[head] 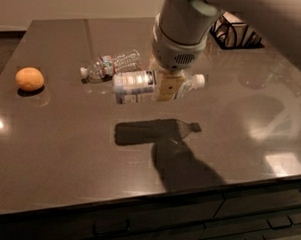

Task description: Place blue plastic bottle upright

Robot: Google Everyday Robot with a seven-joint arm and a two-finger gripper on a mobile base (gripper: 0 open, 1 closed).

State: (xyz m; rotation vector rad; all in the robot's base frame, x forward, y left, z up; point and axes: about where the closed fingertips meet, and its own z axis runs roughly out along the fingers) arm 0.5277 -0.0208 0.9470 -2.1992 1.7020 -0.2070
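The blue plastic bottle (134, 86) hangs sideways above the table (64, 143), cap end to the right, and the gripper (169, 88) comes down from above, clamped around it near that cap end. Just behind and left of it, a second bottle (113, 65) lies on the table. Well off to its left sits an orange (29, 79). Far behind and right, a wire rack (234, 33).

1. We are looking at what seems a kitchen-like room: a dark polished worktop (64, 153) is sitting over handled drawers (136, 226).
2. An orange (29, 79) and a wire rack (234, 33) are resting on it.
3. The claw (169, 88) is hanging above the worktop's middle, gripping the blue plastic bottle (134, 86).
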